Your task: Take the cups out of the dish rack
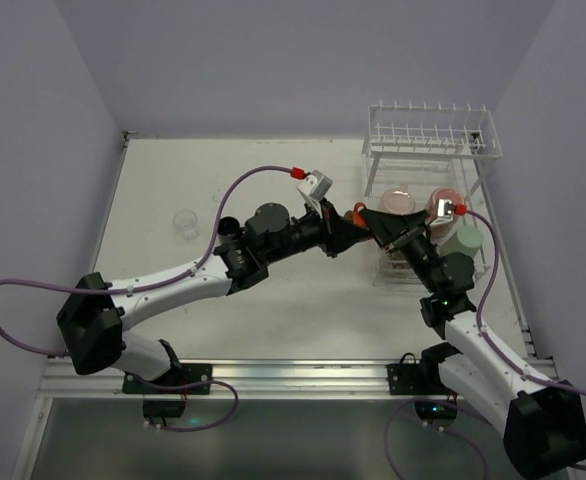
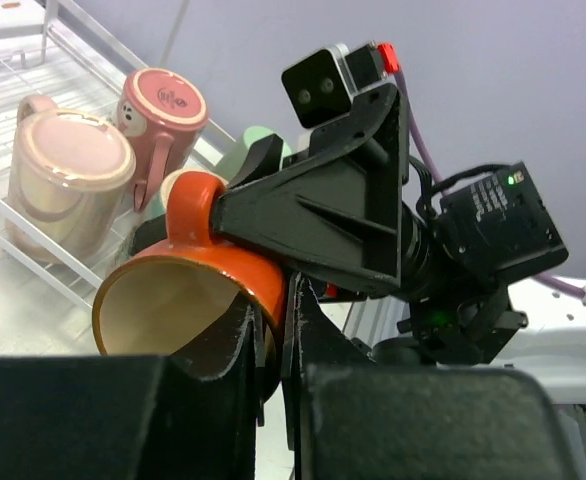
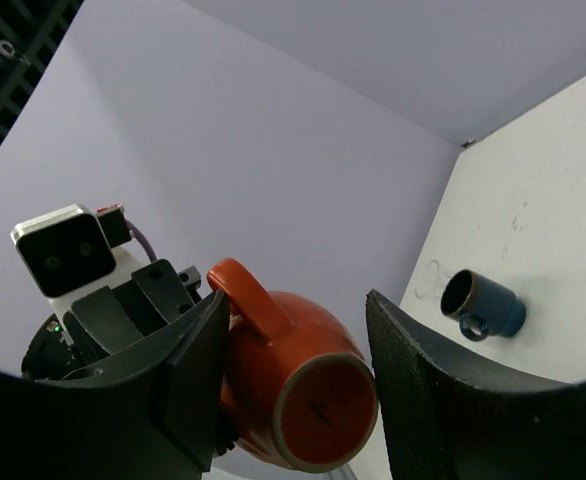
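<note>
Hanging mid-air just left of the white wire dish rack (image 1: 431,127), the small orange-red ceramic mug (image 2: 203,270) is clamped by the right gripper (image 3: 293,300) and rim-pinched by the left gripper (image 2: 270,310), so one sloppy, mistimed release could drop it.

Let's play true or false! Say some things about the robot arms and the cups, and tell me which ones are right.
1. The left gripper and the right gripper both hold the orange cup. True.
2. The blue cup is in the dish rack. False: it sits out on the table, away from the rack.
3. A pale pink cup rests on a wire shelf of the dish rack. True.
4. The orange cup stands upright on the table. False: it is up in the air between the two grippers, tipped on its side.
</note>
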You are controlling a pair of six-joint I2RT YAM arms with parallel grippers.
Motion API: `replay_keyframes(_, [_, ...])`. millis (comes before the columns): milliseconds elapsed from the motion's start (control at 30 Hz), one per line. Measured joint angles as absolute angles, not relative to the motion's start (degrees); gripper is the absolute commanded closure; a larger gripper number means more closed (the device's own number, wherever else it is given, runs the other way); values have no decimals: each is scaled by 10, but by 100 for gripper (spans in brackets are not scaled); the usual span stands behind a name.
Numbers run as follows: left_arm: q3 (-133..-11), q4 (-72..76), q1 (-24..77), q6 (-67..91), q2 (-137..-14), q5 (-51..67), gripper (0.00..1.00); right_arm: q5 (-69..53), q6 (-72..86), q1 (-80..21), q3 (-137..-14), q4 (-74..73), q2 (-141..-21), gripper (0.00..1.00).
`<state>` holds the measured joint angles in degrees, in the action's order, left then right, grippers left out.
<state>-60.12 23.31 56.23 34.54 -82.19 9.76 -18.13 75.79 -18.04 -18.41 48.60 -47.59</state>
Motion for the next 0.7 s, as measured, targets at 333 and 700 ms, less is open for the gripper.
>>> replay_keyframes(333, [-593,143,578,292,-762,8,100,-178,722,-203,-175,453,-434,7])
replay_keyframes(700, [-622,-123,520,215,-764,-119,100,-170,581,-204,-190,187,-335,1])
